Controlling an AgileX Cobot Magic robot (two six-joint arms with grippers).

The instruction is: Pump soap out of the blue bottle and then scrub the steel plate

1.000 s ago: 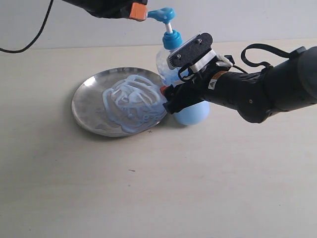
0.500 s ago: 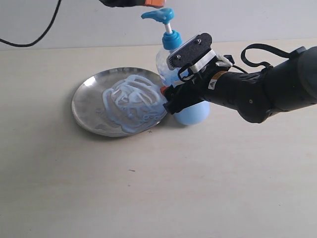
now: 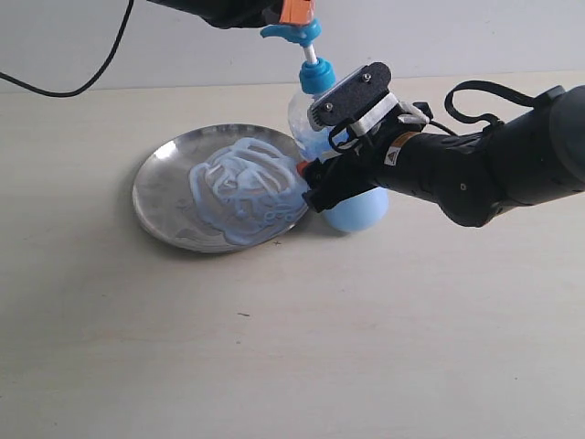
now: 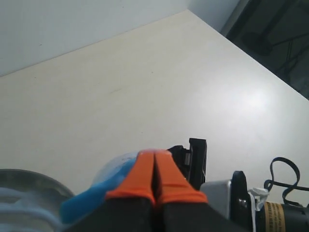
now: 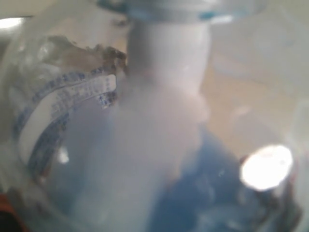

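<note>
The blue bottle [image 3: 358, 208] leans toward the steel plate [image 3: 151, 197], which lies flat and carries swirls of pale blue soap [image 3: 242, 187]. My right gripper [image 3: 315, 178] is shut on the bottle's body, and its wrist view is filled by the clear bottle wall [image 5: 145, 145] and label. My left gripper [image 3: 294, 13] is shut, its orange fingertips [image 4: 145, 169] pressed together, and sits on top of the blue pump head [image 3: 294, 33]. The nozzle [image 4: 84, 205] points toward the plate. The pump stem still stands raised above the collar.
A pale tabletop [image 3: 274, 347] spreads around the plate and bottle. The right arm [image 3: 494, 169] with its cable loop lies across the table's right side. A black cable [image 3: 82, 78] hangs at the back left in front of the wall.
My left gripper has moved right, from beside the nozzle tip to the top of the pump head. The right gripper, bottle and plate have stayed put.
</note>
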